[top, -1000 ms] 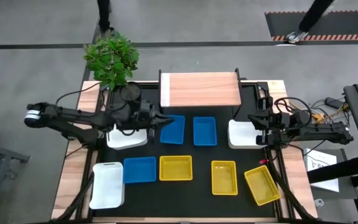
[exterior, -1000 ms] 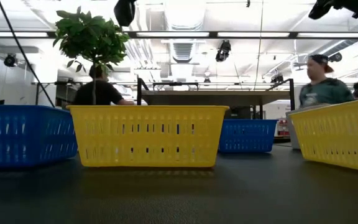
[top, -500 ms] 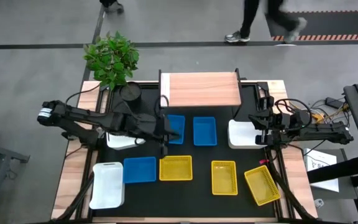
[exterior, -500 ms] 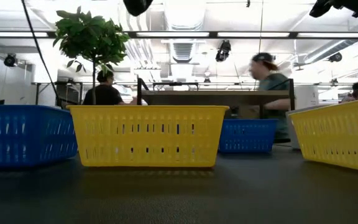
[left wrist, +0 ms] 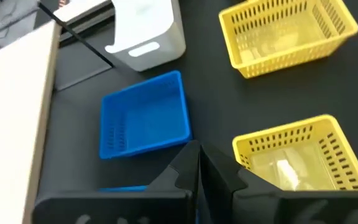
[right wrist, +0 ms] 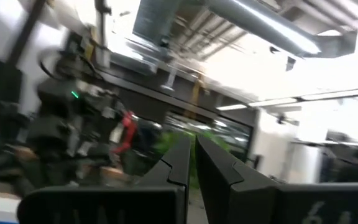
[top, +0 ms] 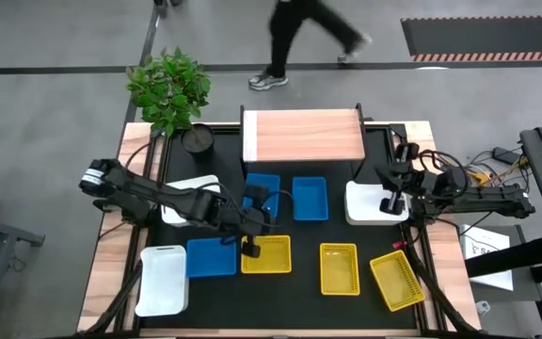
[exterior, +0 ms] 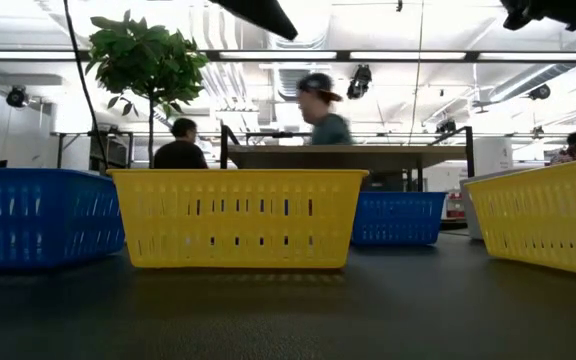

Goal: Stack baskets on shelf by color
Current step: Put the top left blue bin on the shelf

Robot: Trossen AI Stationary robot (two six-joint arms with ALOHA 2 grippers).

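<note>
Nine baskets lie on the black mat. The blue ones are at the middle, right of it and near left. The yellow ones are in a near row. The white ones are at the left, near left and right. The wood-topped shelf stands at the far edge with nothing on it. My left gripper hovers shut and empty between the middle blue basket and the first yellow one; the wrist view shows its fingers together. My right gripper is above the right white basket, shut and tilted up toward the room.
A black plant pot with a leafy plant stands at the far left corner beside the shelf. The near-left white basket stands at the mat's left edge, short of the table's wooden border. A person walks past beyond the table's far edge.
My left gripper has swung from the far left corner of the middle blue basket toward the table's near edge, ending between the middle blue and the first yellow basket. It stays shut. No basket has moved. A person has walked leftward behind the table.
</note>
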